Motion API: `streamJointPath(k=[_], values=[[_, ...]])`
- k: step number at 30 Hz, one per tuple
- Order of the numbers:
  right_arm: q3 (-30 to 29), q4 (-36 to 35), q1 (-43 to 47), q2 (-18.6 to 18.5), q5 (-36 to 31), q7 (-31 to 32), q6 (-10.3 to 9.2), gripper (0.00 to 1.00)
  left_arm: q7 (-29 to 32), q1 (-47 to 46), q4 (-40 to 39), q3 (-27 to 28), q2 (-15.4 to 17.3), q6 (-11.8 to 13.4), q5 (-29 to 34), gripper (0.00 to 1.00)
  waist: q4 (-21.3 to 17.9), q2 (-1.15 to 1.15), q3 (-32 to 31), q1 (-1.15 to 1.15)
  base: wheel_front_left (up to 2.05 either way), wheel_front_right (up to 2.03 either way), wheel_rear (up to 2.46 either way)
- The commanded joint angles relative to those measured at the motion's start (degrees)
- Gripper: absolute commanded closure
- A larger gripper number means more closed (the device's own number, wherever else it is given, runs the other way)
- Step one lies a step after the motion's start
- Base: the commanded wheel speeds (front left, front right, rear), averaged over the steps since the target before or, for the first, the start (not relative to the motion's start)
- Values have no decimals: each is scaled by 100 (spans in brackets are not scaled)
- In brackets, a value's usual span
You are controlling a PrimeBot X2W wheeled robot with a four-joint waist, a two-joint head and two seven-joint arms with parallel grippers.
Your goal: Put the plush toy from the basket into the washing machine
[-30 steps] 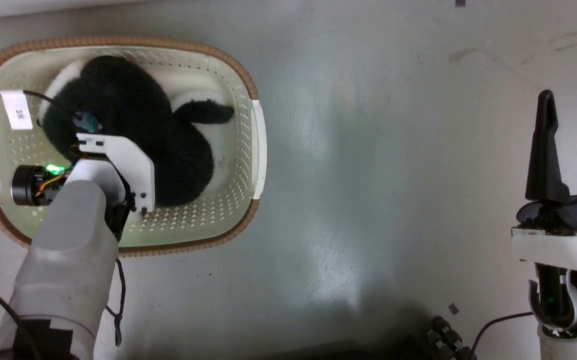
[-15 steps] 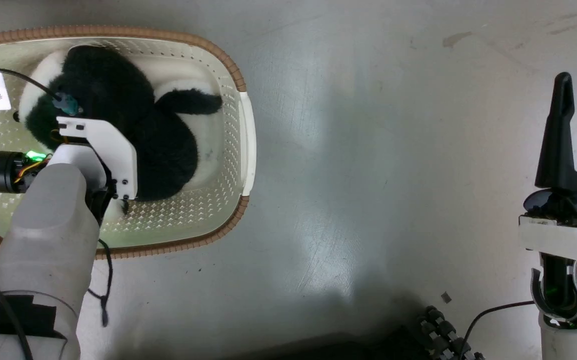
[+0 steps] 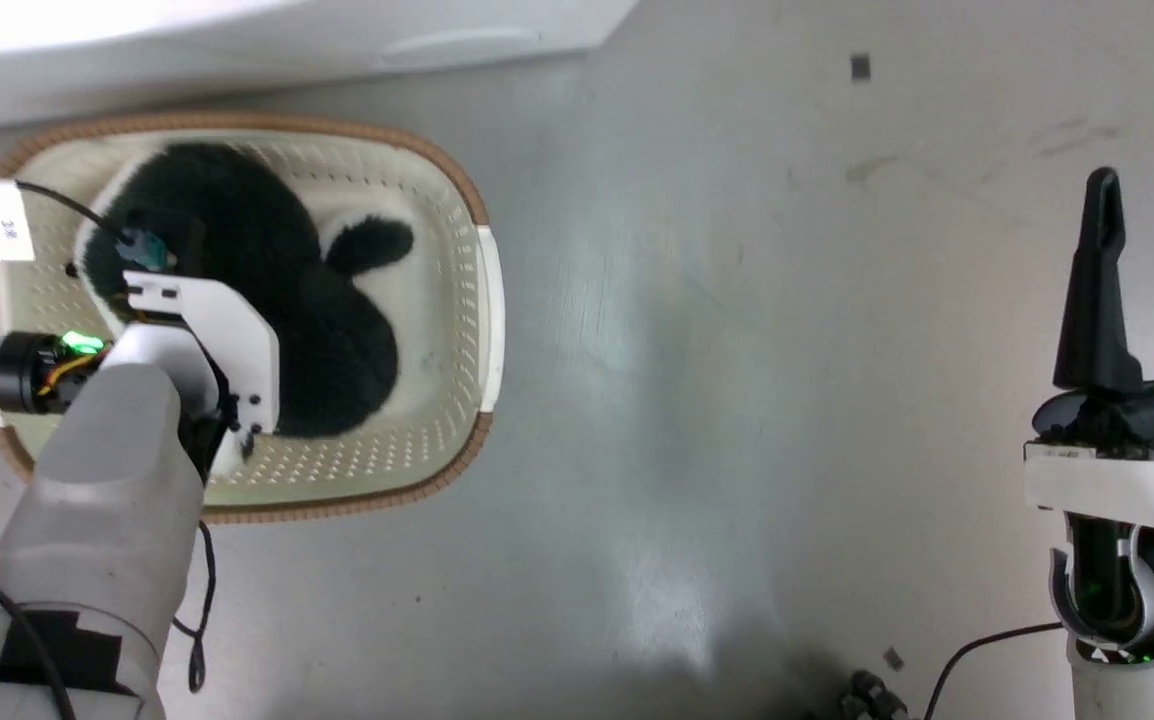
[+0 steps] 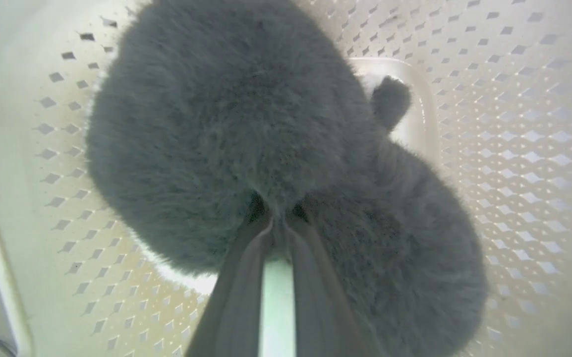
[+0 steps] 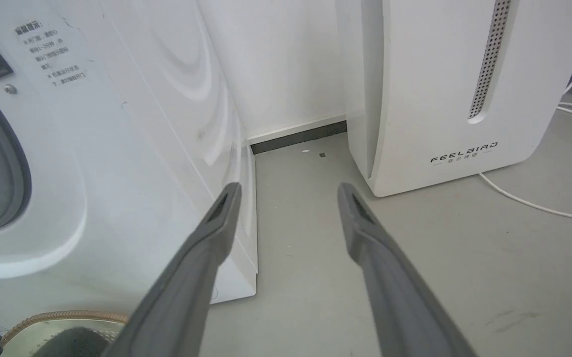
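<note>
Left gripper (image 4: 277,218) fingers pinching shut on plush toy (image 4: 226,124) fur, toy lying lengthwise inside basket (image 3: 437,165); right gripper (image 3: 1142,190) hovering well apart, fingers spread, empty; washing machine (image 5: 117,148) standing just beyond basket.

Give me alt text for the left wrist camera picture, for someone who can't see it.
The left gripper is pinched shut on the dark fluffy fur of the plush toy, seen close up inside the cream perforated basket.
</note>
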Motion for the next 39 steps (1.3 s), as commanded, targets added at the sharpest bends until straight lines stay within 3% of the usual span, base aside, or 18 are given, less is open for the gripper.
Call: streamJointPath(k=[1,12,28,35,39], values=[[-17,41,91,-3,-5,-25,-4,0,-107,75,-11,-10,-15,-39,-50,100,82,0,-320,0,0,0,0],[-113,302,511,-3,-110,-25,-4,0,-534,554,-11,-205,-229,-258,-146,100,426,0,-1323,0,0,0,0],[-166,538,1170,-3,-263,-25,-4,0,-1517,1412,-62,-394,-691,-323,-335,100,921,0,-2688,0,0,0,0],[-177,576,1478,-3,-305,-25,-4,0,-1647,1763,-410,-415,-753,-323,-392,100,1054,0,-3172,0,0,0,0],[-175,583,1628,-3,-309,-25,-4,0,-1653,2020,-1003,-330,-732,-227,-416,100,1102,0,-3385,0,0,0,0]])
